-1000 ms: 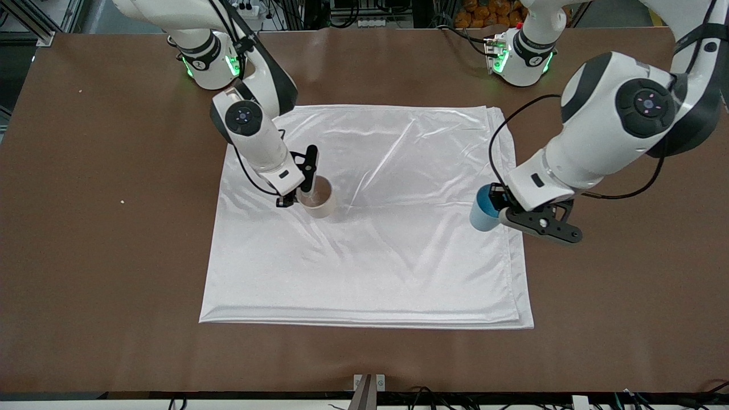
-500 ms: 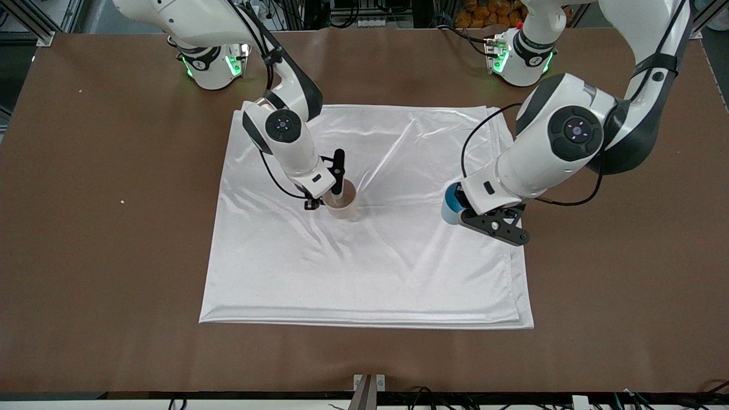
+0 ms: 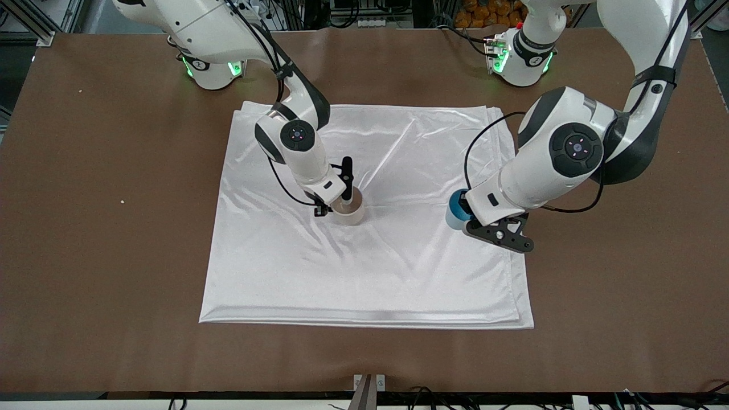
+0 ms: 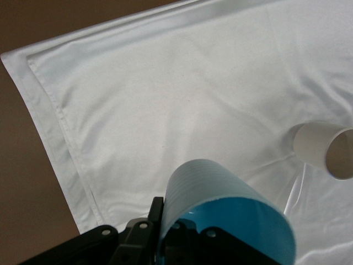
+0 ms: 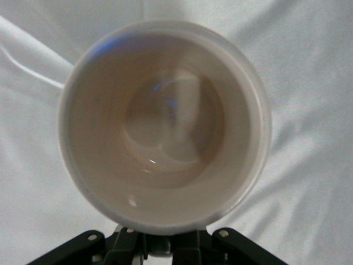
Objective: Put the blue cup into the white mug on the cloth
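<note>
1. The blue cup [image 3: 455, 210] is carried clamped in the left tool [image 3: 477, 223] over the cloth [image 3: 370, 273] edge, mouth facing up, apparently ready for nesting.
2. The white mug [image 3: 351, 209] is steadied on the cloth by the right tool [image 3: 336, 203], shut on its wall, likely as a receiver.

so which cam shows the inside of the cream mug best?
Right wrist view: it looks straight down into the cream round mug, empty. Front view shows it small, partly covered by the right gripper. Left wrist view catches only its side and part of the inside.
</note>
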